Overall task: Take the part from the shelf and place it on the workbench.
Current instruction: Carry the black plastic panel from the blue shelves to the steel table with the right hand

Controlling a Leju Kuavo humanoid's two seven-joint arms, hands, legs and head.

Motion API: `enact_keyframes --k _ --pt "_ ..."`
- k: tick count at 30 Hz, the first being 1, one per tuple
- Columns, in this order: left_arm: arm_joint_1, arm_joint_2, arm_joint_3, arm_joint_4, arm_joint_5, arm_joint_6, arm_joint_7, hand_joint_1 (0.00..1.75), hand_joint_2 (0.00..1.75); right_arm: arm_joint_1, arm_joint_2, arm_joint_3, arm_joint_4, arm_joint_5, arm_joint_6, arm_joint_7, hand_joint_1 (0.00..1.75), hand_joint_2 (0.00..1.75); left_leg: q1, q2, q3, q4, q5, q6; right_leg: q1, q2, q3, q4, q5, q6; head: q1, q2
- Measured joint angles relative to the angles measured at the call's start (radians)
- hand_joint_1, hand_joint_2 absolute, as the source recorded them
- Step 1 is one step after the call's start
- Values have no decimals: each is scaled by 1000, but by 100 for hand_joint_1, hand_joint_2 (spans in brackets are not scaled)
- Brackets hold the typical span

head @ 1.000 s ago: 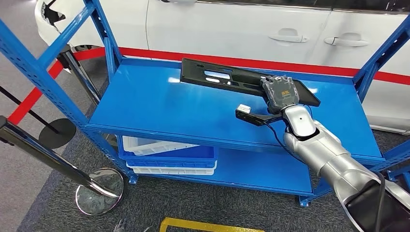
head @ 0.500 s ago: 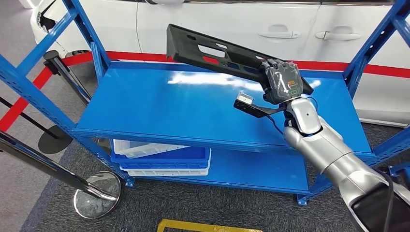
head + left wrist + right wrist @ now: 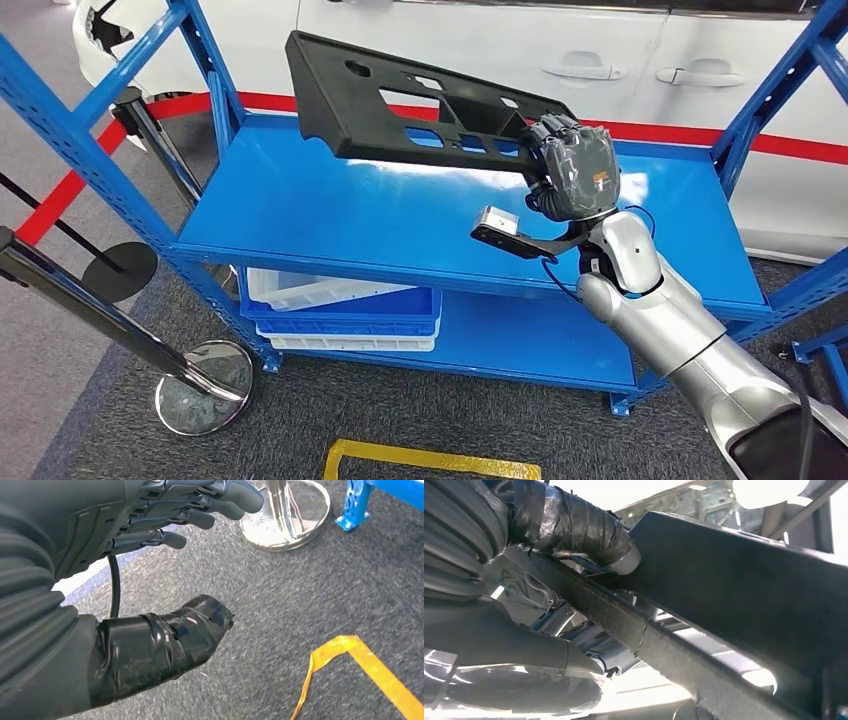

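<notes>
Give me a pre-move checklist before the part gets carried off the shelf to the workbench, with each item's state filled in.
1. Right hand grips black part at one end: ok.
2. Part lifted off top shelf: ok.
3. Part's far end apart from blue upright: ok, but near.
4. Left hand holds nothing, fingers apart: ok.
5. Grip firm enough for the long overhang: cannot tell.
6. Workbench spot ready: cannot tell.

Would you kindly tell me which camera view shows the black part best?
The head view: the whole black part shows, lifted above the blue shelf by the right robot hand. The right wrist view gives a dark close-up of one edge; the left wrist view faces carpet.
</notes>
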Motion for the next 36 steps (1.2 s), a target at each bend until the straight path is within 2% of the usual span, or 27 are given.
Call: enact_keyframes --k 1,3,5,7,8,9,11,12,13,14,15,16,17,19,20,22,23,24,26,27,28,29,30,31,32,34,36 --pt "-1 0 1 0 -1 -2 1 0 175 3 0 -5 -14 -2 -3 -2 175 175 4 0 -14 12 3 -6 -6 -1 41 -64 16 9 0 0" --pt "-1 2 2 0 -1 -6 4 0 175 9 1 -17 -42 -12 -13 -11 175 175 6 -3 -38 35 8 -19 -6 4 92 -151 36 8 2 0" --pt "0 3 2 0 0 -10 6 0 175 20 3 -31 -71 -19 -25 -24 175 175 5 -8 -51 44 20 -34 1 10 90 -160 41 -11 2 0" --pt "2 4 2 0 3 -15 7 0 175 28 8 -42 -97 -17 -35 -35 175 175 6 -10 -61 47 23 -46 -1 8 74 -160 55 -32 2 0" --pt "3 5 2 0 6 -18 7 0 175 32 11 -47 -113 -12 -38 -38 175 175 8 -9 -70 62 -1 -52 -1 6 63 -160 65 -42 1 0" --pt "3 5 3 0 8 -22 7 0 175 36 13 -52 -130 -6 -41 -41 175 175 10 -8 -82 96 -42 -58 -3 4 52 -162 76 -51 0 0" --pt "1 5 3 0 14 -31 7 0 175 44 18 -64 -169 8 -42 -45 175 175 11 -6 -105 208 -144 -66 1 3 27 -161 97 -61 -2 0" --pt "1 6 3 0 16 -37 8 0 175 49 21 -68 -189 16 -41 -48 175 175 11 -6 -110 265 -174 -67 3 2 14 -161 107 -64 -2 0" --pt "0 6 3 -1 18 -43 9 0 175 55 23 -70 -210 26 -40 -52 175 175 11 -6 -106 303 -181 -66 6 2 1 -161 117 -65 -2 0" --pt "-1 6 3 -1 20 -51 12 0 175 61 26 -71 -233 38 -39 -56 175 175 11 -6 -89 313 -168 -63 10 2 -12 -161 127 -65 -2 0" --pt "-1 6 3 -1 21 -58 14 0 175 68 28 -72 -258 54 -36 -60 175 175 9 -7 -55 290 -145 -56 14 2 -25 -161 138 -66 -2 0" --pt "-3 7 3 -1 23 -64 16 0 175 74 30 -72 -284 73 -31 -61 175 175 5 -7 -5 236 -127 -45 16 2 -34 -161 147 -66 -2 0" --pt "-5 9 3 -1 26 -71 18 0 175 79 32 -72 -311 95 -23 -60 175 175 1 -7 51 164 -125 -33 19 2 -42 -161 156 -65 -2 0" --pt "-10 12 3 -3 32 -84 23 0 175 86 36 -72 -363 133 -1 -57 175 175 -10 -9 131 44 -141 -19 17 -1 -46 -169 174 -58 -1 0" --pt "-12 14 3 -4 34 -91 25 0 175 92 40 -71 -387 145 9 -55 175 175 -15 -9 145 12 -145 -15 14 -2 -46 -178 186 -52 -3 0" --pt "-13 17 2 -5 38 -104 31 0 175 112 44 -68 -431 154 33 -51 175 175 -19 -7 142 -19 -114 -9 9 -3 -47 -198 205 -41 -6 0" --pt "-11 19 2 -5 40 -111 33 0 175 123 46 -66 -452 155 47 -48 175 175 -17 -4 139 -35 -95 -5 10 -2 -51 -197 192 -36 -6 0" --pt "-10 21 2 -5 41 -115 35 0 175 132 46 -64 -469 155 60 -46 175 175 -14 -1 133 -49 -75 -1 11 -1 -57 -177 157 -33 -3 0" --pt "-9 25 2 -6 43 -121 36 0 175 147 46 -57 -500 155 80 -43 175 175 -11 3 109 -58 -45 5 11 -1 -75 -80 48 -30 2 0" --pt "-9 26 2 -6 44 -123 37 0 175 153 46 -53 -512 154 85 -42 175 175 -10 3 92 -55 -34 6 10 -1 -82 -18 10 -28 3 0" --pt "-10 26 2 -6 44 -125 37 0 175 159 46 -50 -524 154 88 -42 175 175 -9 4 75 -51 -24 5 8 -1 -83 34 -2 -26 3 0" --pt "-10 26 2 -7 44 -127 37 0 175 164 46 -47 -534 153 90 -42 175 175 -7 4 56 -45 -14 2 6 -1 -74 63 13 -22 3 0" --pt "-10 26 2 -8 44 -129 37 0 175 168 46 -45 -542 152 91 -42 175 175 -5 4 35 -36 -5 -2 4 -1 -53 64 42 -17 3 0" --pt "-9 26 2 -8 44 -130 38 0 175 171 46 -43 -551 151 92 -42 175 175 -1 5 14 -24 3 -8 0 -2 -15 32 70 -12 4 0" --pt "-9 27 2 -8 44 -132 39 0 175 172 46 -42 -558 150 93 -42 175 175 0 5 -8 -8 9 -14 -4 -3 36 -27 75 -6 4 0" --pt "-9 29 2 -8 44 -133 40 0 175 176 48 -39 -574 149 95 -41 175 175 0 4 -39 23 17 -26 -4 -2 118 -145 37 -8 4 0" --pt "-8 31 2 -9 43 -133 41 0 175 182 50 -36 -586 149 102 -41 175 175 0 3 -51 35 30 -38 3 0 132 -181 14 -25 5 0"
